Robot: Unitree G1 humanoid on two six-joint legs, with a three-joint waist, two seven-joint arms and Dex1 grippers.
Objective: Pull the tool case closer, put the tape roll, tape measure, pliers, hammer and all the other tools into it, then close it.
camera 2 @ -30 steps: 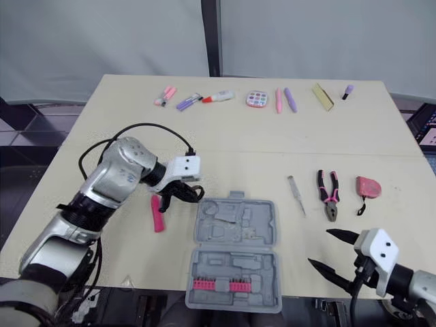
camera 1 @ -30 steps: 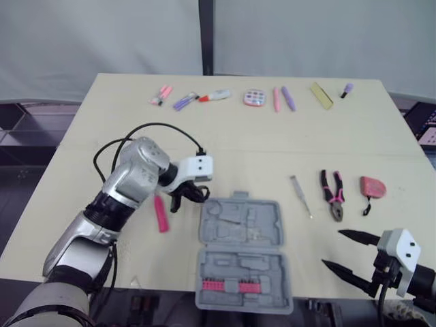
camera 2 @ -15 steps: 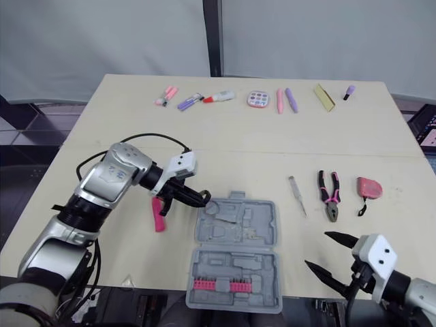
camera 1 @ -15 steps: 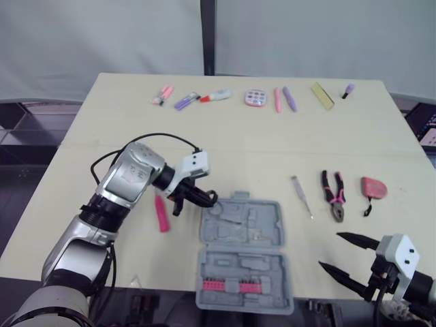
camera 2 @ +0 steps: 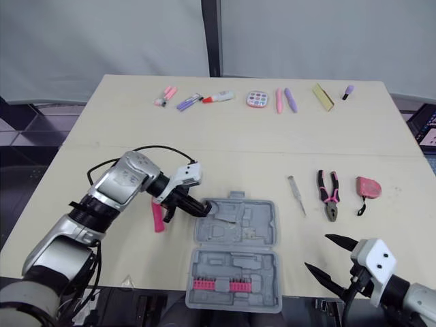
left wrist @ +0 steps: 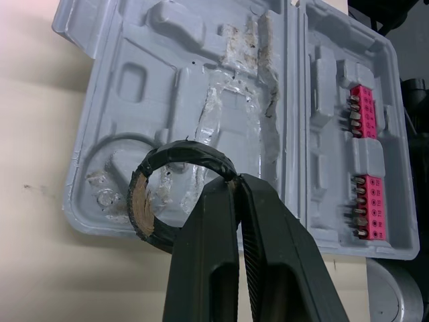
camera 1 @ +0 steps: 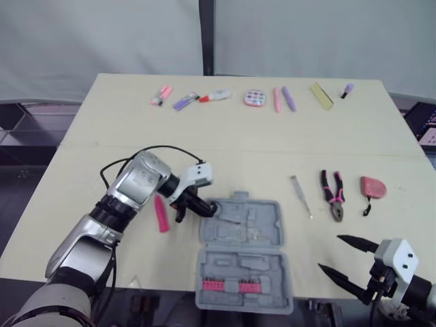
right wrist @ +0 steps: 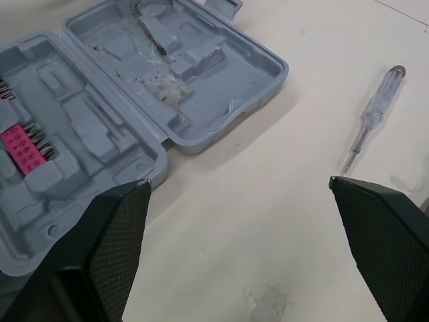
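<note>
Tabletop (camera 1: 225,136) in pale beige is taking up most of your head view, and the grey tool case (camera 1: 245,231) is lying open and flat on it at the lower centre, with its pink bit strips sitting in the half nearer the bottom edge. Your right gripper (camera 1: 330,253) is hovering at the lower right corner with its fingers spread wide and nothing between them. Your left gripper (left wrist: 236,188) is reaching in from the left and pinching the black tape roll (left wrist: 188,149) by its rim, holding it over the round recess at the case's upper left corner; you cannot tell whether the roll is touching the tray. Right of centre, the pliers (camera 1: 333,195) are lying with their pink handles pointing toward the top, the pink tape measure (camera 1: 372,187) is sitting just beside them toward the right edge, and the clear-handled screwdriver (camera 1: 300,195) is lying between the pliers and the case. A pink-handled tool (camera 1: 161,214) is resting under your left forearm, left of the case. Small pink and purple items (camera 1: 253,98) are lining the table's top edge.
</note>
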